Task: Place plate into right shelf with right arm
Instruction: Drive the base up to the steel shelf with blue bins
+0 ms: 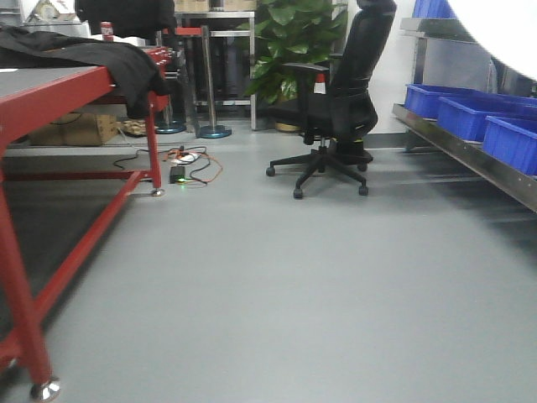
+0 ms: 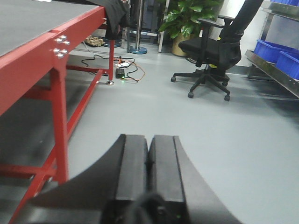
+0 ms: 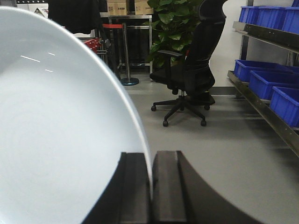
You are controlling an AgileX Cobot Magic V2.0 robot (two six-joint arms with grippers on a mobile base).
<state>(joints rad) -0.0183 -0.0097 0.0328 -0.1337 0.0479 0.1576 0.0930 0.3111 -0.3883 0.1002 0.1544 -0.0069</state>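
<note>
My right gripper (image 3: pixel 151 161) is shut on the rim of the plate (image 3: pixel 60 140), a glossy white plate with a faint blue tint that fills the left half of the right wrist view. A white part of the plate (image 1: pixel 508 29) also shows at the top right of the front view. The right shelf (image 1: pixel 470 151), a stainless-steel rack with a flat front beam, runs along the right side; it also shows in the right wrist view (image 3: pixel 261 109), well ahead and right of the plate. My left gripper (image 2: pixel 149 144) is shut and empty above the floor.
Blue bins (image 1: pixel 470 113) sit on the right shelf, more (image 3: pixel 268 16) on a higher level. A black office chair (image 1: pixel 340 109) stands mid-floor before a potted plant (image 1: pixel 289 42). A red-framed table (image 1: pixel 59 92) with black cloth is on the left. Cables (image 1: pixel 189 164) lie on the floor.
</note>
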